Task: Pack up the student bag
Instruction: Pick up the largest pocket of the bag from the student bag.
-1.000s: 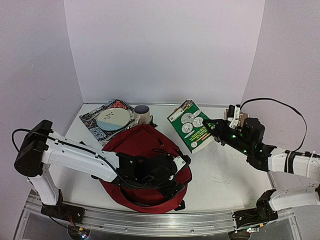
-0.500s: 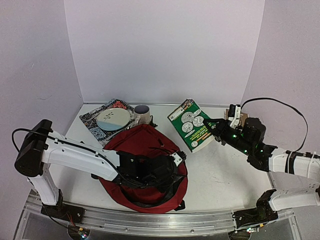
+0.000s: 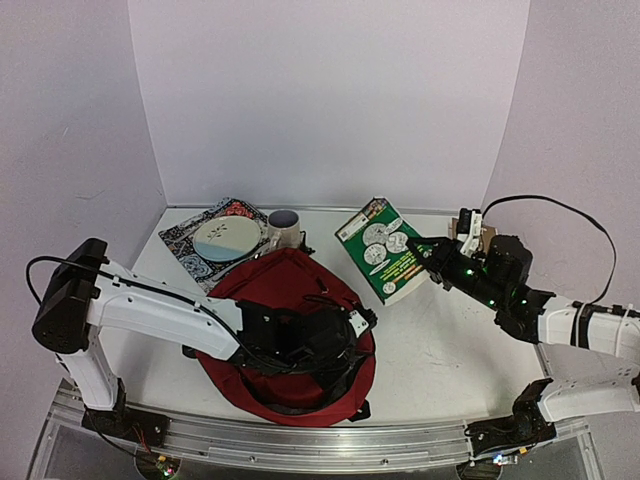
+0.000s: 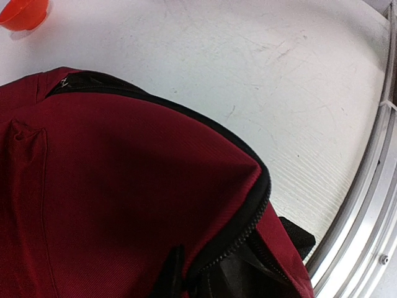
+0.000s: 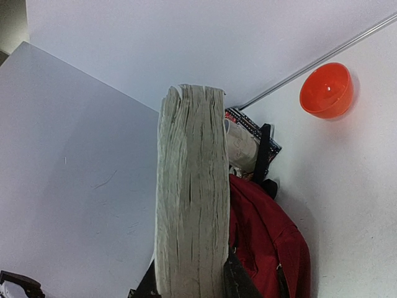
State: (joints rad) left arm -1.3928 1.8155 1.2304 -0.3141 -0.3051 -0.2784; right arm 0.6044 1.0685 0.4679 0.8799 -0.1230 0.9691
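Since the earlier frame the left pincer [image 3: 352,325] has drawn its jaws together on top of the student bag [image 3: 290,285], and the bag's right side has pulled in a little under it. The right arm and its load sit where they were.

The dark red bag lies on the white table [image 3: 440,340] at the near middle, between the two arm bases, with the left arm reaching across it from the left. In the left wrist view the black zip edge [image 4: 248,217] rises in a peak and runs down toward the pincer at the bottom of the frame, so the jaws look clamped on that rim, though the fingers themselves hardly show.

The right pincer [image 3: 420,248] is clamped on the right edge of a thick green book [image 3: 378,245], held tilted just beyond the bag's far right corner. The right wrist view shows its grey page block standing between the dark fingers [image 5: 240,282]. I cannot tell whether the book's lower corner touches the table.

At the far left a patterned book [image 3: 188,247] lies flat with a pale disc [image 3: 226,238] on it and a mug [image 3: 284,228] just beside it. An orange bowl [image 5: 327,90] sits apart on the table
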